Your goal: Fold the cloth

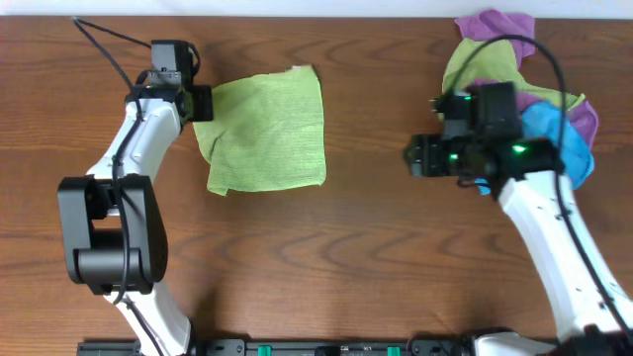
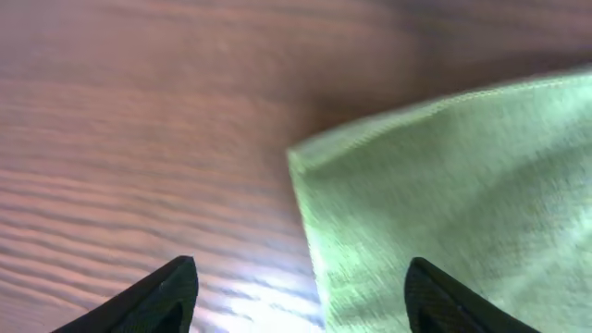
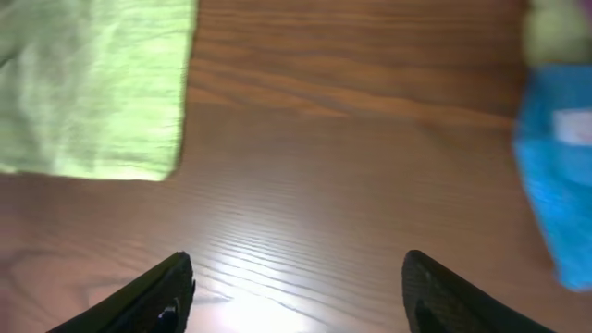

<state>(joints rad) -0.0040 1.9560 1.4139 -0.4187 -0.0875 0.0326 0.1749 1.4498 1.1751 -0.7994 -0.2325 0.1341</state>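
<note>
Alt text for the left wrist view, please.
A corner of the lime-green cloth lies on the wooden table, filling the right half. The left tool shows two dark fingertips wide apart at the bottom edge, holding nothing.

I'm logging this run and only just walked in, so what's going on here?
Two robot arms are set to fold a bright lime-green square microfibre cloth, which lies spread on the brown wooden table and looks unfolded so far. The left gripper is open, its fingers straddling the cloth's edge near one corner. The right gripper is open too, over bare wood between that cloth and a heap of purple, green and blue cloths.
</note>
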